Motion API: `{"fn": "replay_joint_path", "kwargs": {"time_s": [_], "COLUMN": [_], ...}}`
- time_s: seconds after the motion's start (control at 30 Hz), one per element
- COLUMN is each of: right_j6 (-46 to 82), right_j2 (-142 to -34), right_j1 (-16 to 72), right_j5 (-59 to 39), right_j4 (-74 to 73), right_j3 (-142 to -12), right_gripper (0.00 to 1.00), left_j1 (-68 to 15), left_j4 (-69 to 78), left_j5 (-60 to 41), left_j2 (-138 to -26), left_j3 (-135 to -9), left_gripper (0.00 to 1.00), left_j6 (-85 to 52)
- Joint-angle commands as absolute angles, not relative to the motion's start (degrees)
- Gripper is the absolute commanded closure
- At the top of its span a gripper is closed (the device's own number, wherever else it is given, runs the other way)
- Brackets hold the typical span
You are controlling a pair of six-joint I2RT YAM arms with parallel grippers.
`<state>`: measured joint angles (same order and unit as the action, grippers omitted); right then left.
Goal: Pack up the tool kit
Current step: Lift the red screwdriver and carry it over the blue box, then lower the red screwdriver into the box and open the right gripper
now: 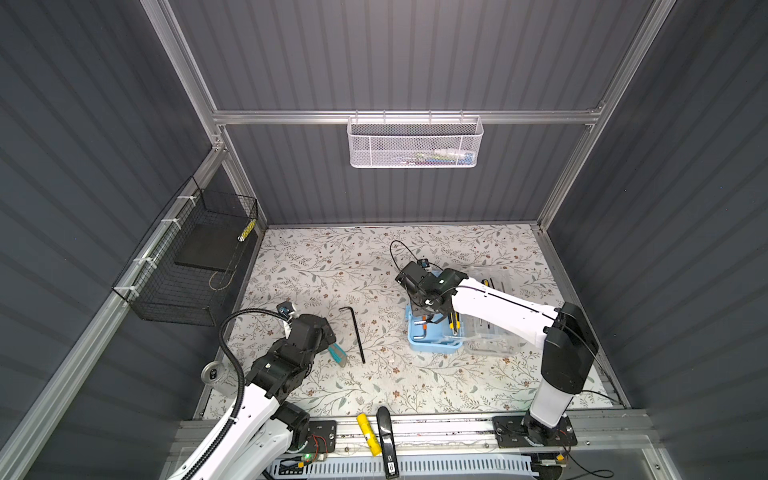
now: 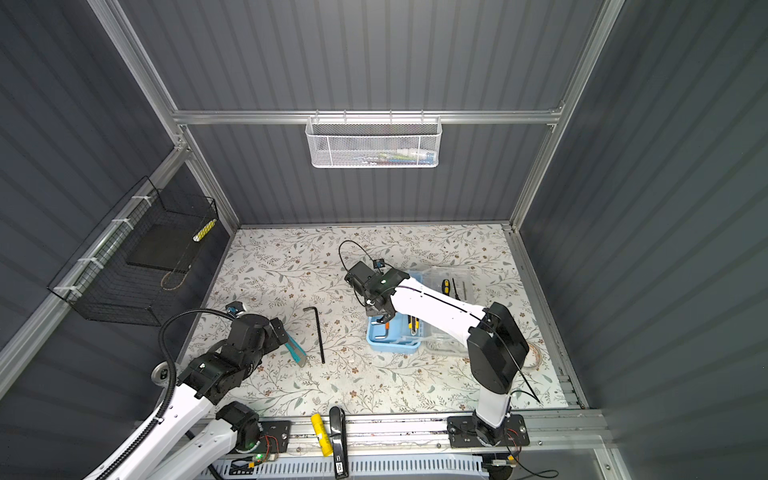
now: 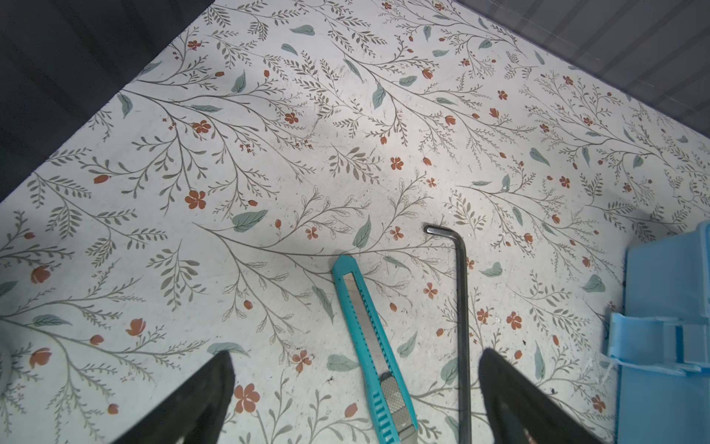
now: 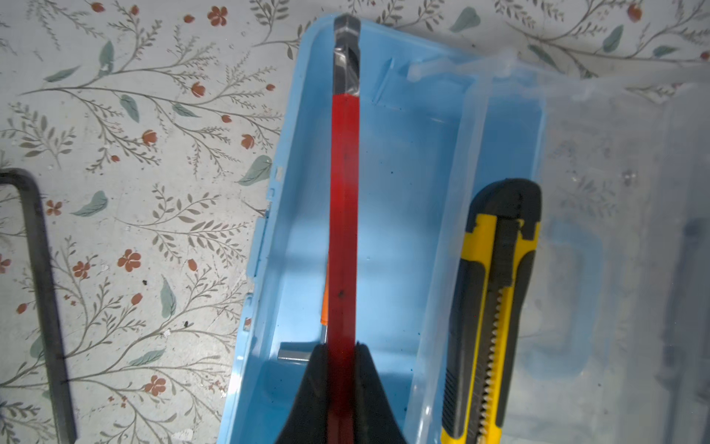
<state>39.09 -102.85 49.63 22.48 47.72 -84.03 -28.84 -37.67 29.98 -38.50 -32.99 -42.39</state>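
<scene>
The light-blue case (image 1: 432,347) (image 2: 390,343) lies open right of centre, its clear lid (image 4: 614,173) folded out beside it. My right gripper (image 4: 342,348) (image 1: 432,318) is shut on a red hex key (image 4: 344,192) held lengthwise over the case's floor. A yellow-black knife (image 4: 491,307) (image 1: 453,323) lies in the case, beside an orange-sleeved hex key (image 4: 324,303). My left gripper (image 3: 356,353) (image 1: 326,334) hangs open over the teal tool (image 3: 369,338) (image 2: 297,353). A long black hex key (image 3: 463,326) (image 1: 357,334) lies beside it on the mat.
A clear tray (image 2: 451,282) with small tools sits behind the right arm. The white mesh basket (image 1: 415,143) hangs on the back rail and the black wire basket (image 1: 187,274) on the left wall. A metal can (image 1: 212,372) stands front left. A yellow stick (image 1: 368,434) lies on the front rail.
</scene>
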Motion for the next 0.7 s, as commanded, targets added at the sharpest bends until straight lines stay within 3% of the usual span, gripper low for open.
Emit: {"fn": "replay_joint_path", "kwargs": {"time_s": [0.0,0.67], "right_j6": [42.80,39.11], "right_j2": [-104.73,-113.36], "right_j1": [49.31,47.77], "right_j5": [23.16,23.03], "right_j4": [46.45,48.19], "right_j3": [-84.29,-84.04], "right_gripper": [1.00,1.00], "left_j1": [-28.91,-28.90], "left_j4": [-38.49,-39.81], "left_j5": [30.06,30.41], "left_j2": [-38.06,-36.83], "left_j3": [-32.43,-32.43], "left_gripper": [0.01,0.01], "left_j6": [-41.06,-41.51]}}
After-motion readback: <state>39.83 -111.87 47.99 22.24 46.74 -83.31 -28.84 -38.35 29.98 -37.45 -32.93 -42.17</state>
